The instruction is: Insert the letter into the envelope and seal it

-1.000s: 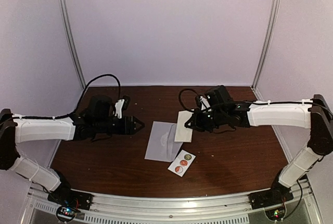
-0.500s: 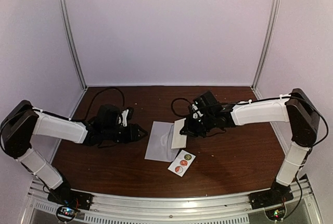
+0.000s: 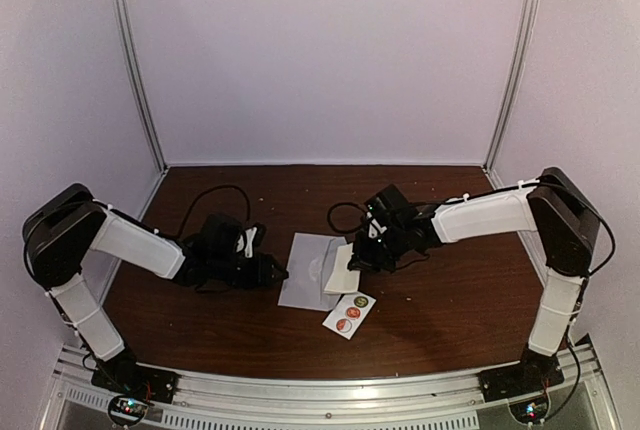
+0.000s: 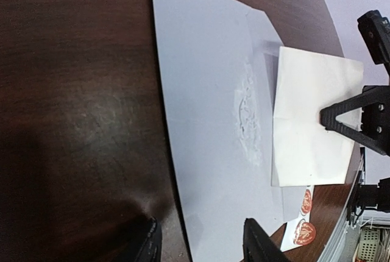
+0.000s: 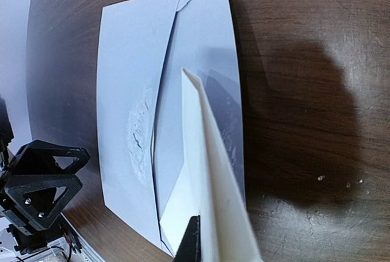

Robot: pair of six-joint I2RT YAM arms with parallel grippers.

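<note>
Both arms have closed in on the envelope (image 3: 305, 275) since a second ago. The left fingers (image 4: 147, 245) have come up to its left edge, and the right fingers (image 4: 342, 119) have brought the letter (image 4: 311, 122) down over its right half. The envelope lies flat mid-tabletop (image 3: 450, 300), with the stickers (image 3: 349, 313) just beside its near corner. The right fingers are clenched on the letter, which hangs tilted above the flap (image 5: 170, 122). The left fingers stand apart, pinching nothing. To do this step well, I judge the left should hold the closed edge opposite the flap to steady the envelope. The right should then feed the letter's leading edge in at a shallow angle, sliding rather than pressing down.
</note>
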